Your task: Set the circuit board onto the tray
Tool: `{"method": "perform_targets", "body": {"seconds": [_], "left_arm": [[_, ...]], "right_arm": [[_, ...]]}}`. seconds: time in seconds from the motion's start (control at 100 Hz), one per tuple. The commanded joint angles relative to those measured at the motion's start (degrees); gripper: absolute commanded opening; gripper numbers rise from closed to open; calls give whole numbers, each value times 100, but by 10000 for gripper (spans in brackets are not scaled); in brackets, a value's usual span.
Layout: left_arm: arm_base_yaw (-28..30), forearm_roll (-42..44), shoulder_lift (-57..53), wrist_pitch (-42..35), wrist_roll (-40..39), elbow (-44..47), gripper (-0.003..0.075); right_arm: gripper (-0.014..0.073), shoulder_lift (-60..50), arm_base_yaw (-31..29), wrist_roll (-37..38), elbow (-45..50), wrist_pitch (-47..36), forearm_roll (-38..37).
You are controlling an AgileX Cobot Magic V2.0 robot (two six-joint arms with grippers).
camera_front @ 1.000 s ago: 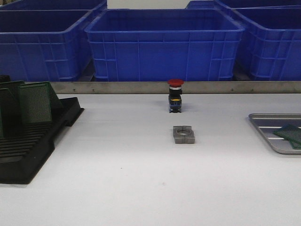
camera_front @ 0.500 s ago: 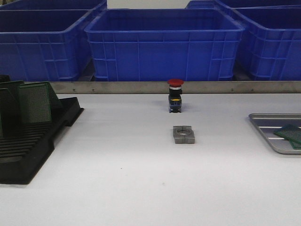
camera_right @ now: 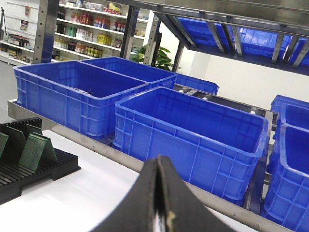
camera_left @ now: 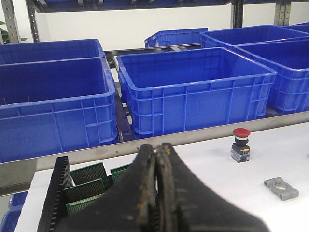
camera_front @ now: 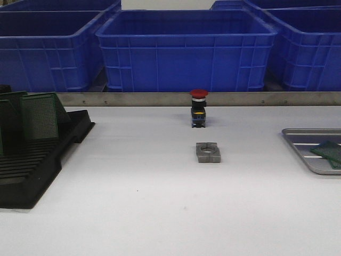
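White table (camera_front: 144, 208), neither arm visible in the front view. Tray (camera_front: 299, 140) sits at the far right edge of the table, partly cut off by the frame. A green circuit board (camera_front: 329, 152) lies flat in it, also cut off at the edge. Black slotted rack (camera_front: 32, 160) at the left edge, holding several green boards (camera_front: 40, 116) standing upright and slightly tilted in its far slots.

Table centre: red-capped push button (camera_front: 198, 108) standing upright, and just nearer than it a small grey metal block (camera_front: 208, 152) with a round hole, lying flat. The two are apart, not touching. Metal rail (camera_front: 160, 98) runs along the far table edge, row of blue bins (camera_front: 186, 50) behind it.

Left gripper (camera_left: 157, 193): fingers pressed together, nothing between them, raised above the rack end of the table; rack boards (camera_left: 87, 186) show just beside it in the left wrist view.

Right gripper (camera_right: 159, 203): fingers also closed tight together, holding nothing, up off the table. Its wrist view shows the rack (camera_right: 29, 164) well to the left and the bins (camera_right: 188, 130) beyond.
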Motion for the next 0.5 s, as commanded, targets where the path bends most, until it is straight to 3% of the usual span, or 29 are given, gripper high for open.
{"method": "perform_targets", "body": {"seconds": [0.0,0.11,0.18,0.26,0.4,0.49], "left_arm": [[-36,-46,48,-273,-45,-160,-20],[-25,29,48,-467,-45,-118,-20],[0,638,48,-562,-424,-118,-20],[95,1894,48,-537,-1724,-94,-20],[372,4353,35,-508,-4774,245,-20],[583,5015,-120,-508,-5410,485,-20]], "right_arm": [[-61,69,0,-13,-146,-70,205],[-61,69,0,-13,-146,-70,205],[-61,69,0,-13,-146,-70,205],[-61,69,0,-13,-146,-70,205],[-61,69,0,-13,-146,-70,205],[-61,69,0,-13,-146,-70,205]]}}
